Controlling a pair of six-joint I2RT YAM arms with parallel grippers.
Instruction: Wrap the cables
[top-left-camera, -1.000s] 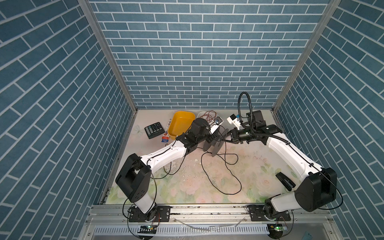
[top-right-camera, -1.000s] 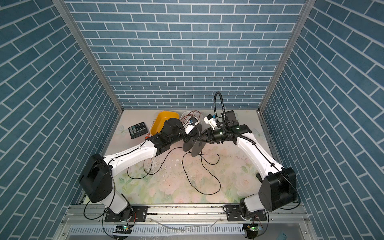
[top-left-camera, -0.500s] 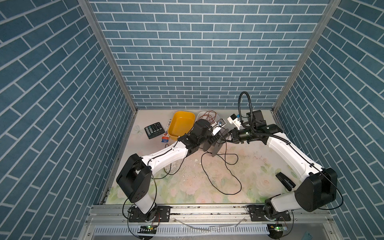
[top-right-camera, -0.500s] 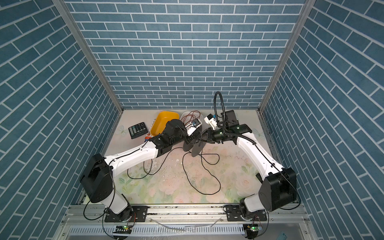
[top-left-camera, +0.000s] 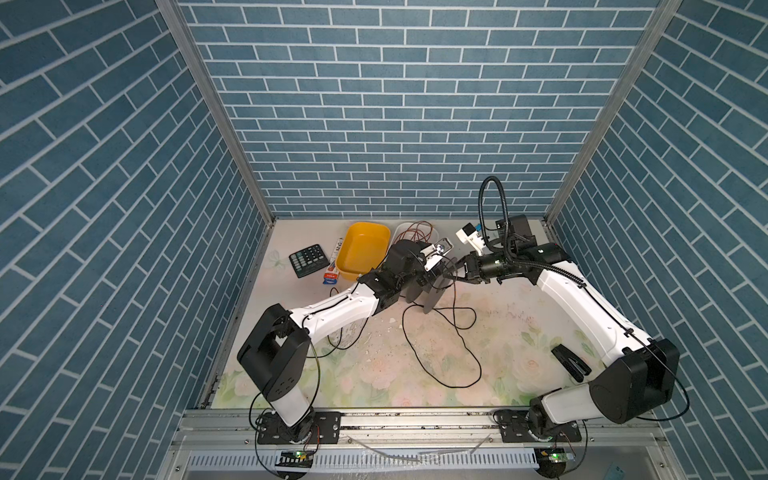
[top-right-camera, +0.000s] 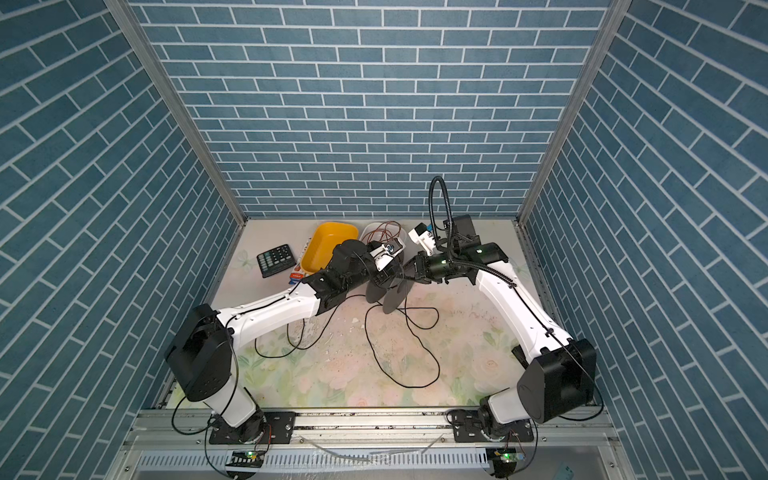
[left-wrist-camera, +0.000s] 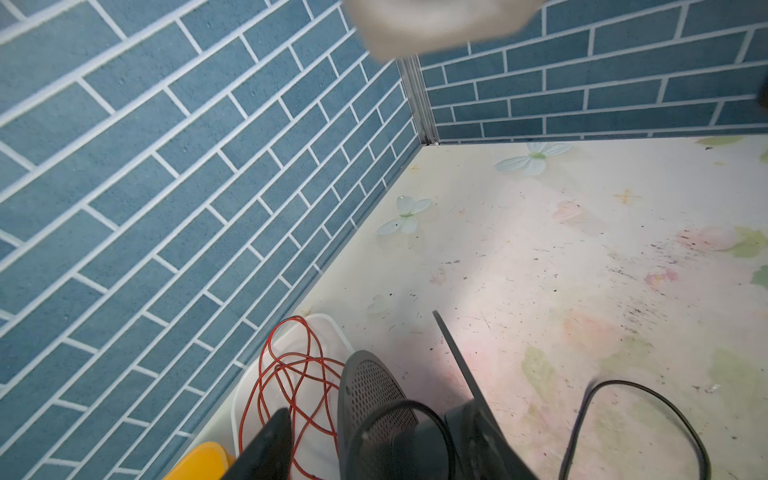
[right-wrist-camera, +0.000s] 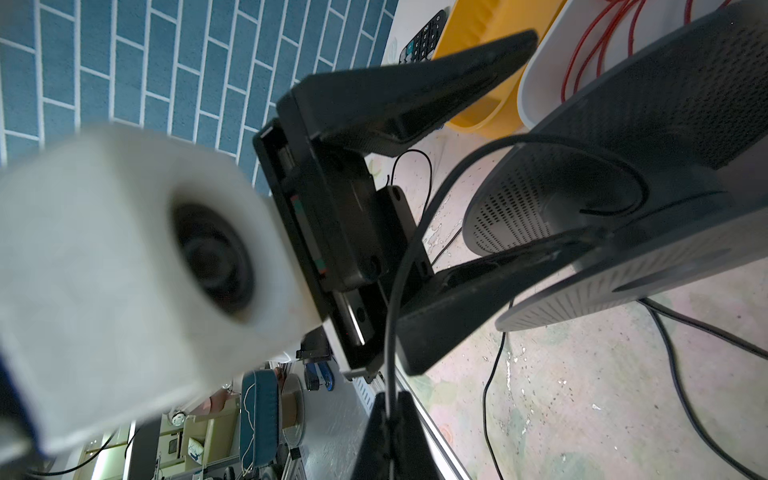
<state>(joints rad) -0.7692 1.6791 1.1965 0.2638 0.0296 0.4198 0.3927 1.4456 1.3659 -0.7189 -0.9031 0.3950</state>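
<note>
The grey spool (top-left-camera: 432, 289) stands on edge mid-table, its perforated discs (left-wrist-camera: 370, 390) facing sideways. My left gripper (top-left-camera: 436, 270) is open, one finger on each side of the spool (right-wrist-camera: 582, 187); its black fingers (right-wrist-camera: 415, 83) are spread wide. The black cable (top-left-camera: 457, 332) loops once round the hub (left-wrist-camera: 419, 409) and trails in loose curves over the floral mat (top-right-camera: 415, 345). My right gripper (right-wrist-camera: 390, 428) is shut on the cable (right-wrist-camera: 399, 270) just right of the spool, in both top views (top-right-camera: 409, 270).
Behind the spool sit a yellow bin (top-left-camera: 361, 249) and a white tray (left-wrist-camera: 328, 332) with a reddish wire (left-wrist-camera: 291, 374). A calculator (top-left-camera: 309, 259) lies back left, a black stapler (top-left-camera: 571, 361) right. The left wrist camera block (right-wrist-camera: 124, 270) is close to my right wrist.
My left gripper's jaws have spread apart around the spool, and its wrist has shifted slightly right. The right gripper stays shut on the cable in the same place.
</note>
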